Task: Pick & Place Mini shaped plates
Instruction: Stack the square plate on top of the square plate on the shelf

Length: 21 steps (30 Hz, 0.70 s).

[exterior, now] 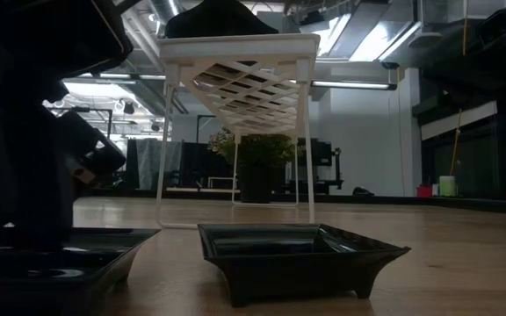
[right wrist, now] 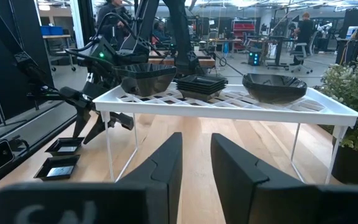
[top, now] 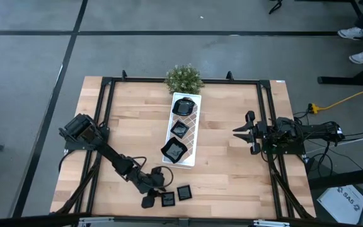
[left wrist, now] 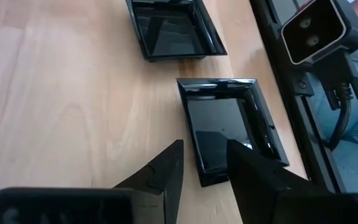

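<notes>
Black dish (exterior: pixel 301 256) before raised tray (exterior: pixel 235 48)

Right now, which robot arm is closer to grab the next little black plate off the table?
The left one, probably. Its left pincer hovers open right over a square black plate near the table's front edge. The right pincer waits beyond the white tray, away from those plates.

Gloss on wood — what I see from my station

The mini shaped plates (left wrist: pixel 219 127) look glossy black, mirror-smooth; the table (top: pixel 225 164) is pale wood with visible grain, the tray (right wrist: pixel 229 102) matt white lattice, the left gripper's fingers (left wrist: pixel 166 171) dull dark plastic — the frame (top: pixel 106 101) black metal.
</notes>
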### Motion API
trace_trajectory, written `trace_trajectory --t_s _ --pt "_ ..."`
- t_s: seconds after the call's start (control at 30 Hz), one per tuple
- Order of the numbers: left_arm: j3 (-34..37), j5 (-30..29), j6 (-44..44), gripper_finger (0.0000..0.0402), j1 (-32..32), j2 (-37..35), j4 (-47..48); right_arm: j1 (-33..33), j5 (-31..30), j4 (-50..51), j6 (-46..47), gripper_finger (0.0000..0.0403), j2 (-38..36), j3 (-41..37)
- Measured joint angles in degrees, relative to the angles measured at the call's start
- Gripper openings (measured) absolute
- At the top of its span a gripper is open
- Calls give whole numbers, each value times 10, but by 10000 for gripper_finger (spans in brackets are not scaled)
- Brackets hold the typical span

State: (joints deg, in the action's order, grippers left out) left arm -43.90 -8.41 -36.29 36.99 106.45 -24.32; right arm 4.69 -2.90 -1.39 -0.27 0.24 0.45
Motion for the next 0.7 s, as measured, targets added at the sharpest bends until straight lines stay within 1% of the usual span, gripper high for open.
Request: trace_trajectory --t_s 0.07,0.17,0.47,0.7 --pt "0 0 0 113 0 0 0 0 0 0 0 85 0 0" --pt "0 0 -5 99 0 0 0 0 0 0 0 85 0 0" --pt "0 8 -23 10 0 0 5 0 0 0 0 85 0 0" --pt "0 8 -26 3 0 0 5 0 0 0 0 85 0 0"
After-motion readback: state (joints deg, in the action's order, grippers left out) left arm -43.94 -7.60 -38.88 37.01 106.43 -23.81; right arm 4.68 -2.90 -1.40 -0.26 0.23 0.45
